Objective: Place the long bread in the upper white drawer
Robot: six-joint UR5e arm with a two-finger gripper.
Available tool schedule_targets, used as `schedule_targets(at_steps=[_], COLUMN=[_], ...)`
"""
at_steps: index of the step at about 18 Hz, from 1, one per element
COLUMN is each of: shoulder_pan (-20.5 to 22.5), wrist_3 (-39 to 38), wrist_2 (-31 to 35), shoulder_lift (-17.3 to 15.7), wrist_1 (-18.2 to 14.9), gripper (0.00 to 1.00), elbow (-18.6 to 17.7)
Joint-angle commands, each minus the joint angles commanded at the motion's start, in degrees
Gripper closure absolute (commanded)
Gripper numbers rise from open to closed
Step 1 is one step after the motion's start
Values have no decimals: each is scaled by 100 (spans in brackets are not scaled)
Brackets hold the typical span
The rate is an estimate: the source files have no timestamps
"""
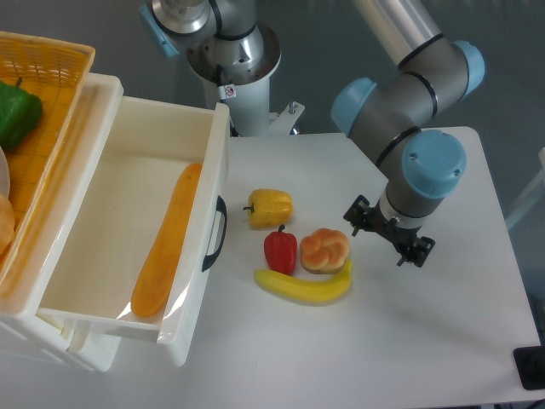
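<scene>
The long bread [166, 243], a slim golden-orange baguette, lies inside the upper white drawer [111, 170], along its right wall. The drawer is pulled open, with its dark curved handle [217, 232] facing the table. My gripper [390, 232] hangs over the table to the right of the drawer, beside the round bun, far from the bread. It holds nothing. Its fingers point down and away, with a wide gap between them.
On the white table stand a yellow pepper [271, 207], a red pepper [281, 250], a round knotted bun [325, 250] and a banana [305, 287]. An orange woven basket [47, 102] with a green pepper [17, 111] sits at the far left.
</scene>
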State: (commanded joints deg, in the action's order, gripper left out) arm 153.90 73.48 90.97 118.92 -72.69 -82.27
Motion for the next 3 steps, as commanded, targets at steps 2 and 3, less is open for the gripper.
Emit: schedule_targets(at_steps=[2, 3], shoulder_pan=[0, 0], wrist_3=[0, 0], wrist_2=[0, 0], shoulder_lift=[0, 0], wrist_1=[0, 0], gripper=[0, 0], elbow=[0, 0])
